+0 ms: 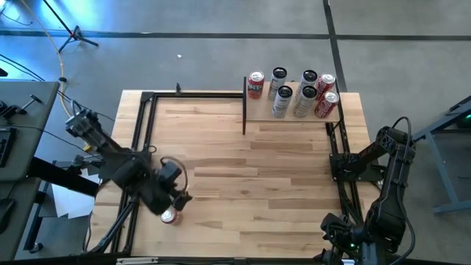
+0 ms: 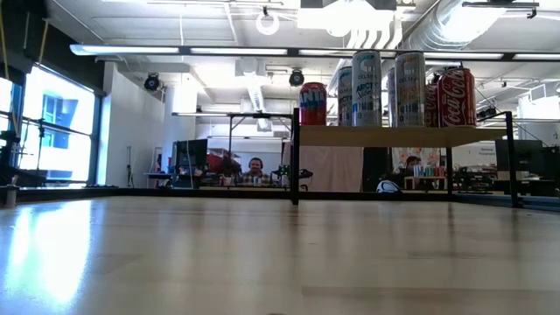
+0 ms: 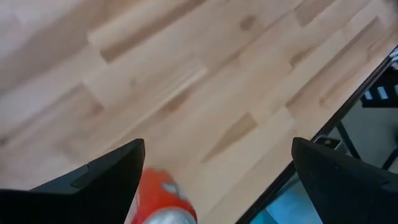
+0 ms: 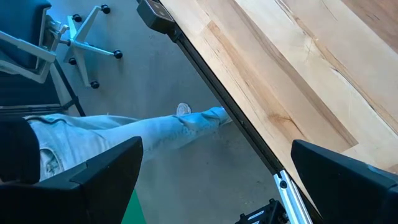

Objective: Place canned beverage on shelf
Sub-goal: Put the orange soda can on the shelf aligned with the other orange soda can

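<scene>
Red and silver, the loose can [image 1: 171, 216] lies near the worktop's [image 1: 243, 177] front-left corner, well apart from the shelf [image 1: 293, 117] at the far edge, which already carries seven cans. Step in hand appears to be the pickup: the left end effector [image 1: 176, 200] hovers over the can with jaws wide, holding nothing. Next move calls for descent and closure around it. Right end effector [image 4: 214, 186] waits over the worktop's front edge, near the front-right corner, open and empty.

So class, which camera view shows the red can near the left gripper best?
The high view: the red can stands on the table under the open left gripper. The left wrist view catches only part of it; the low and right wrist views miss it.
</scene>
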{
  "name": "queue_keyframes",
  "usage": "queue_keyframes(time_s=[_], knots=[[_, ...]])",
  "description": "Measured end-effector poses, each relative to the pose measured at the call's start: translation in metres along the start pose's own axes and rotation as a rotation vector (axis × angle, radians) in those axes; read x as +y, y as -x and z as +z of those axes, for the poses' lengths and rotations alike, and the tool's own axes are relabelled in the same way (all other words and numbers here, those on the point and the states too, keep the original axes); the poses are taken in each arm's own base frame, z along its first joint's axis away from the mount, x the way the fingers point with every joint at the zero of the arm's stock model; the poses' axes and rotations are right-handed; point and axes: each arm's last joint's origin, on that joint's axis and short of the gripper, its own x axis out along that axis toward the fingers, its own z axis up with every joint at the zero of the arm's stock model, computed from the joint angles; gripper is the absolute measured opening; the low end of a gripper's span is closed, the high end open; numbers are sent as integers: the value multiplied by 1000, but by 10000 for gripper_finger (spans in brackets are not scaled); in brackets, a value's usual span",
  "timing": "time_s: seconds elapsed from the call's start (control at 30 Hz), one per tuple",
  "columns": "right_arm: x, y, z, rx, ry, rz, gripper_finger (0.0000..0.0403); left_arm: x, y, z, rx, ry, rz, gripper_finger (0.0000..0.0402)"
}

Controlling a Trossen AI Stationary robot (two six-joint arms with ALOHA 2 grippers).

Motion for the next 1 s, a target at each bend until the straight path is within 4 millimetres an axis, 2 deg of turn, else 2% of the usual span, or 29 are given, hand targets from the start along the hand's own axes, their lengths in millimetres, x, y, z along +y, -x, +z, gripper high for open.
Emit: queue_keyframes(time_s=[0.23,0.47,0.77,1.0], knots=[[0,0,0,0,0,0,399,-4,-8,-39,55,98,39,383],[0,0,0,0,0,0,399,-7,-22,-64,139,215,136,383],[0,0,0,0,0,0,399,-5,-35,-73,133,318,254,383],[0,0,0,0,0,0,399,-8,-35,-73,143,318,246,383]])
